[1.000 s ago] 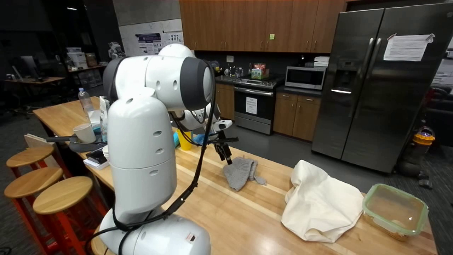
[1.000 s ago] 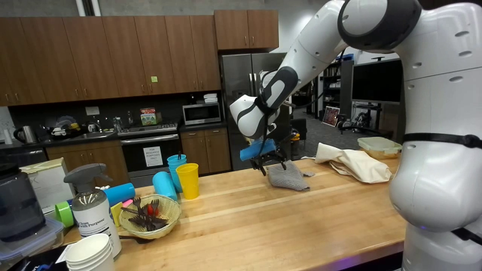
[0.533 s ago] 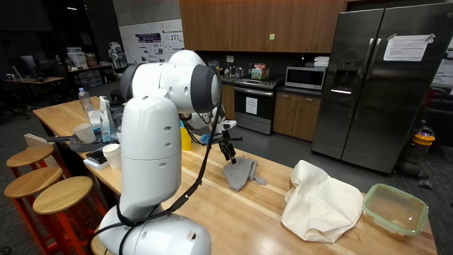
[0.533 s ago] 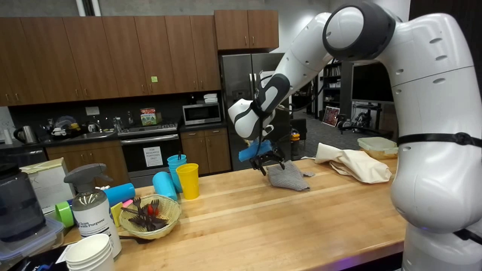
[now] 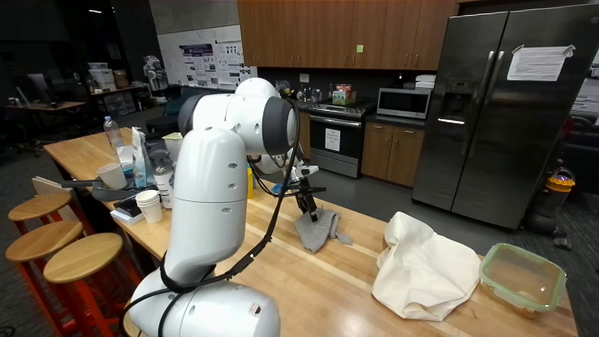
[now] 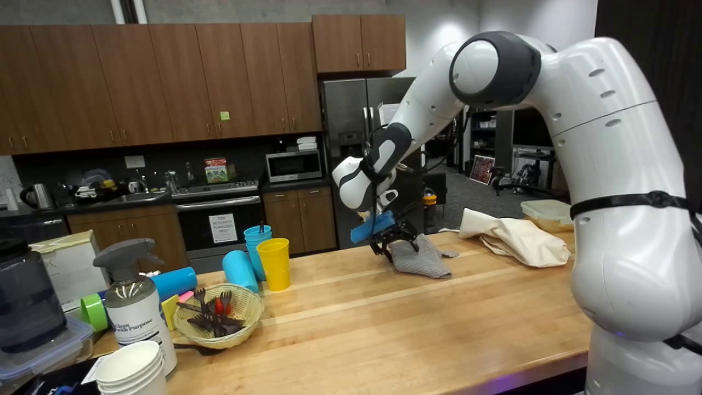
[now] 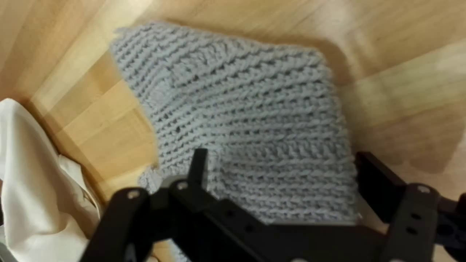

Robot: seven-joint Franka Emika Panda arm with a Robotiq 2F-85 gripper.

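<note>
A grey knitted cloth [image 5: 314,235] lies crumpled on the wooden table, with part of it raised. It also shows in an exterior view [image 6: 422,264] and fills the middle of the wrist view [image 7: 240,94]. My gripper [image 5: 312,217] is at the cloth, tilted down; it also shows in an exterior view [image 6: 403,252]. In the wrist view my gripper [image 7: 282,156] is open with its fingers wide apart. One finger is over the cloth and the other is just beside its right edge. The cloth lies between them. I cannot tell whether the fingers touch it.
A cream cloth bag [image 5: 426,271] and a green-lidded container [image 5: 522,276] lie along the table. A yellow cup [image 6: 274,264], blue cups [image 6: 239,270], a basket of forks [image 6: 249,326] and a spray bottle [image 6: 134,315] stand at the table's other end.
The arm has leaned forward. My gripper has come lower and closer over the grey cloth, staying open. The cloth and the other objects have not moved.
</note>
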